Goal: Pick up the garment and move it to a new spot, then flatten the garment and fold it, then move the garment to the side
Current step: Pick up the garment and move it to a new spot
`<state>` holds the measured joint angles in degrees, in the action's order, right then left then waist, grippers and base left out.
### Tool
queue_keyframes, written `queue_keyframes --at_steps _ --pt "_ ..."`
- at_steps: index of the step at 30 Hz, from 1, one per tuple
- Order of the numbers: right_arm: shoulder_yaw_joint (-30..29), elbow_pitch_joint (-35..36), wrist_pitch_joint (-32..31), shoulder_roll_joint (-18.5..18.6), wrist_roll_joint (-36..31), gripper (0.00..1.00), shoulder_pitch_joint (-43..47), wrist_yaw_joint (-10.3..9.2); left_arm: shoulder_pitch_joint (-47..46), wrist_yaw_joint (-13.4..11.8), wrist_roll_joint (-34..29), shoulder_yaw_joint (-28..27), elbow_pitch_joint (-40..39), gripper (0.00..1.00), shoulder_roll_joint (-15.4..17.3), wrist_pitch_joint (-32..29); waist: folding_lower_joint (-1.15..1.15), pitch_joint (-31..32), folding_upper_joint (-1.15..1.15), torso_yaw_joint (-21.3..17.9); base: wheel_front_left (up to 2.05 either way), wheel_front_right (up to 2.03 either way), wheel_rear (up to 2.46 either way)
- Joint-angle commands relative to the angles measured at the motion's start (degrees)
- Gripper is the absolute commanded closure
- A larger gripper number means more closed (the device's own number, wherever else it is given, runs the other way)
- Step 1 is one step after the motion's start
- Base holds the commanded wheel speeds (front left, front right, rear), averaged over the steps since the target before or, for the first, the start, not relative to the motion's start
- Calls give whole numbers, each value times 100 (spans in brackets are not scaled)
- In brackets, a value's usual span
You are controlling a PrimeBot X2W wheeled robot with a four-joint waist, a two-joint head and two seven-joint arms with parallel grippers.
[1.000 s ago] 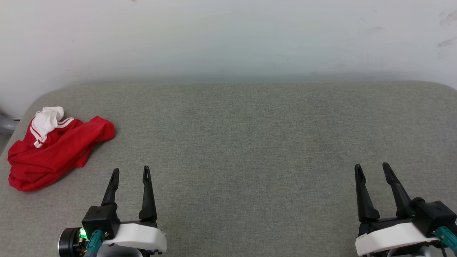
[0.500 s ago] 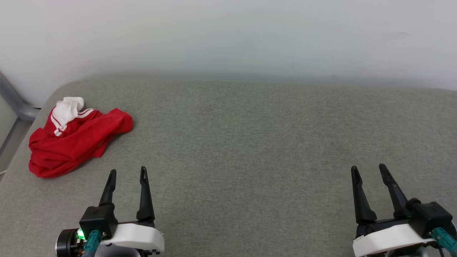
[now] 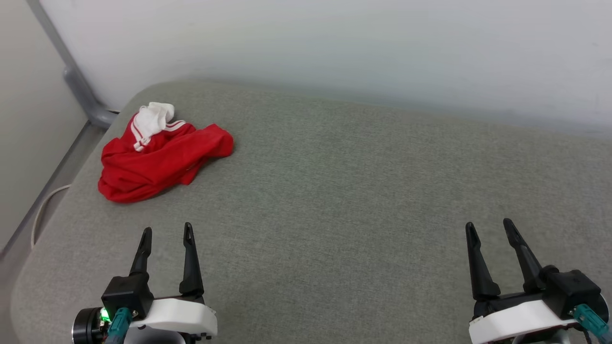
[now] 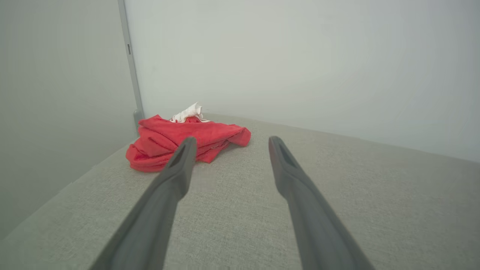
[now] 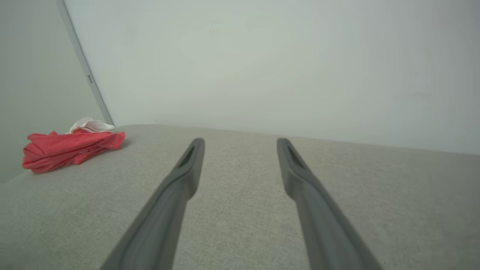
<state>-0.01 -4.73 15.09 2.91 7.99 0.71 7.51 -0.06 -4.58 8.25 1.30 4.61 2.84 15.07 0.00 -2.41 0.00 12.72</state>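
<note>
Garment (image 3: 158,160): red, white striped sleeve on top, crumpled heap, far-left corner of grey surface (image 3: 334,191).

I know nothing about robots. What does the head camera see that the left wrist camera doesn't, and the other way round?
Head view: the right gripper, fingers apart, and a pale cable on the floor beside the grey pad. Left wrist view: the crumpled garment seen side-on, its folds stacked. Both share the garment, the pad, the white wall, the grey pole and the left gripper, fingers apart.
</note>
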Motion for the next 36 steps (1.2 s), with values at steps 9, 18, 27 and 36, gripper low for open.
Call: queue_keyframes --at_steps 9,18,27,36 --pt "64 21 13 -4 -59 0 61 -4 45 -34 54 -85 8 0 8 16 0 22 0 739 0 0 0" --pt "107 3 12 -4 -104 0 39 -4 80 -26 136 -158 16 0 6 16 0 1 0 1301 0 0 0" --pt "140 -5 12 -4 -113 0 6 -4 38 34 136 -223 52 0 7 16 0 7 0 1414 0 0 0" --pt "203 67 12 -4 -286 0 -169 -4 -686 462 -44 -619 193 0 105 16 0 -319 0 1131 0 0 0"
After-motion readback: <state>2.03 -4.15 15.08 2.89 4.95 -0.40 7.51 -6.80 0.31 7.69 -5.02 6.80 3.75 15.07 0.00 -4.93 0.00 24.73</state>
